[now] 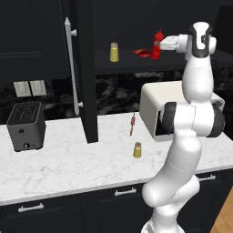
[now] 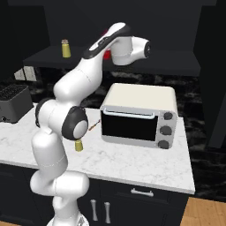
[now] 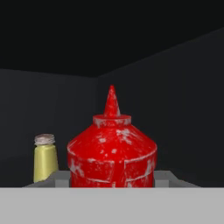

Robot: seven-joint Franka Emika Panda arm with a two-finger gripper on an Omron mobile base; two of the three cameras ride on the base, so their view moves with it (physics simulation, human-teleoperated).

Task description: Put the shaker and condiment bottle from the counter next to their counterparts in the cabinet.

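Two shakers (image 1: pixel 114 52) (image 1: pixel 137 149); two condiment bottles (image 3: pixel 112 151).

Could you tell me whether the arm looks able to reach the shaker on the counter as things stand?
Probably not straight away: the end effector is up at the cabinet shelf, closed on a red bottle. The shaker stands in open counter space near the base, nothing crowding it, so reach looks likely once the bottle is released.

No legible text, labels or numbers anywhere.
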